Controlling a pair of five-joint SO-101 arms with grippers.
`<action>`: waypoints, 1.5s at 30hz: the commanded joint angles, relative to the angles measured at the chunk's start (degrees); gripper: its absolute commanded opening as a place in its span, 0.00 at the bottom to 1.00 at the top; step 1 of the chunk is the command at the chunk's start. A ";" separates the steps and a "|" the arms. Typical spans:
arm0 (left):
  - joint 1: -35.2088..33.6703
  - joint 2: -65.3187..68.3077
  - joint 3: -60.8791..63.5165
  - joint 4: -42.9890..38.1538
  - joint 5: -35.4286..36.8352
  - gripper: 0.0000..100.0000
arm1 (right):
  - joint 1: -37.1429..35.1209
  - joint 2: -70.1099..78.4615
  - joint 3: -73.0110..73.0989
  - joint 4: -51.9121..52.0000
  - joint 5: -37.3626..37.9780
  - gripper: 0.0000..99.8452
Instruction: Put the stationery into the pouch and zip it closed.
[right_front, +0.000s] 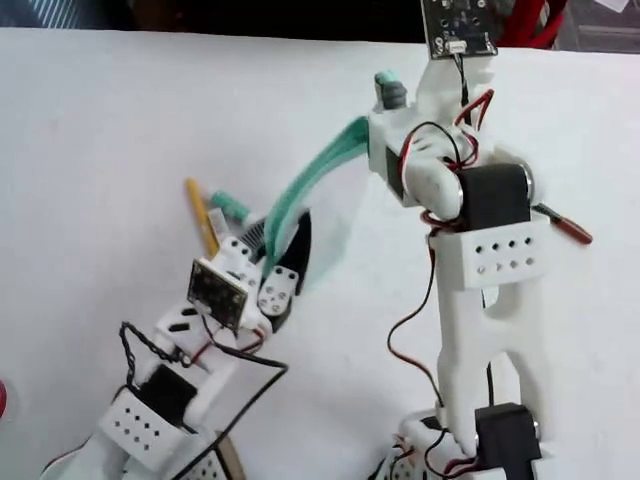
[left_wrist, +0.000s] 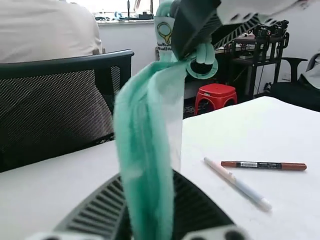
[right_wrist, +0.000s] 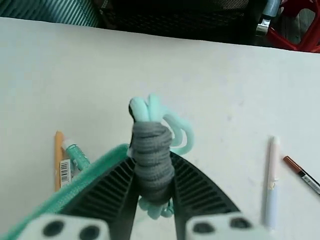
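A white surface (right_front: 120, 120) carries loose stationery. Beyond it stand a black mesh chair (left_wrist: 60, 100) and a red stool (left_wrist: 216, 94). The teal pouch (right_front: 310, 183) is lifted off the surface and stretched between the arms. The left fingers (right_front: 300, 248) are clamped on one end, and the right fingers (right_wrist: 112, 192) are closed on the grey cord (right_wrist: 152, 150) at the other. A yellow pencil (right_wrist: 59, 155) lies beside a teal-capped tube (right_wrist: 77, 155), with a barcode label between them. Well apart from these lie a white pen (left_wrist: 237, 184) and a brown pen (left_wrist: 263, 165), its print too small to read.

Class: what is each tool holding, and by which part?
Both hold the pouch: the left tool grips one end, the right tool its grey cord.
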 joint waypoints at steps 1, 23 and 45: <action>-0.04 0.31 -0.62 -1.85 -1.05 0.02 | -3.91 -0.92 -7.12 2.59 3.69 0.02; -0.04 0.40 -0.79 0.26 -1.23 0.02 | -22.99 -0.31 -3.08 4.70 9.49 0.02; -0.40 0.22 -2.29 1.49 -3.52 0.02 | -10.59 4.00 -1.32 -0.92 4.31 0.19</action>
